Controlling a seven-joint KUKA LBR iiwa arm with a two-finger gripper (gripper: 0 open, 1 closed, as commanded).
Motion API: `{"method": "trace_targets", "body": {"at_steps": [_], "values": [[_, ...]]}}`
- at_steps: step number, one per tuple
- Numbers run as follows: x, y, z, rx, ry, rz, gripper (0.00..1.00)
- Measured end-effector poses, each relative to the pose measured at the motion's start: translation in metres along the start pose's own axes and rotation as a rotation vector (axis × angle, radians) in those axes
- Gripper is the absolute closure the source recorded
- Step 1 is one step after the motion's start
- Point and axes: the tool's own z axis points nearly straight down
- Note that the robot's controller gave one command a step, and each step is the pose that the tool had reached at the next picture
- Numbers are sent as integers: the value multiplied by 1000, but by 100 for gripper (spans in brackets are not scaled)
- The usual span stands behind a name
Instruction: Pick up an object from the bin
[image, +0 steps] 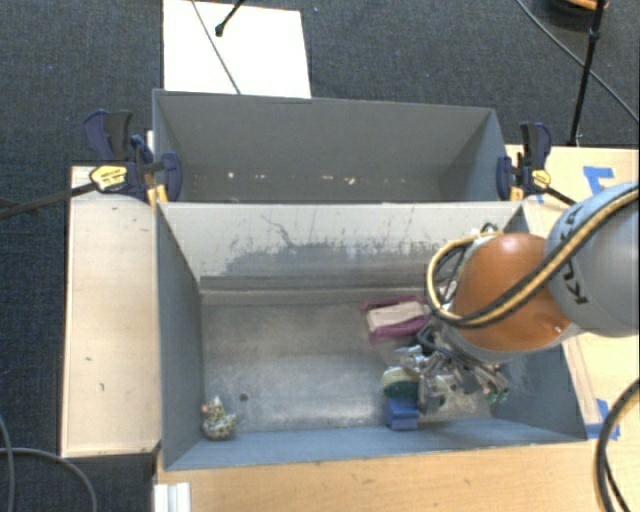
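Grey metal gripper (432, 378) is hovering low in the grey metal bin's (290, 360) near right corner; I am failing to tell its opening. A small blue block (402, 413) is lying just left of it, with a flat mauve packet (395, 318) behind.

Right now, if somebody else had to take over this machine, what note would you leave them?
Gripper: low in the bin's front right corner, at a small heap; a grasp cannot be confirmed.
Things: blue block and green-white piece beside it; purple-pink thing just behind; small mottled lump alone at front left.
Done: gripper is at the heap.
Left: grip one thing, lift it out.
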Motion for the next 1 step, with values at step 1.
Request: {"method": "trace_targets", "body": {"at_steps": [1], "values": [[-10, 5, -154, 2, -4, -65, 100]]}}
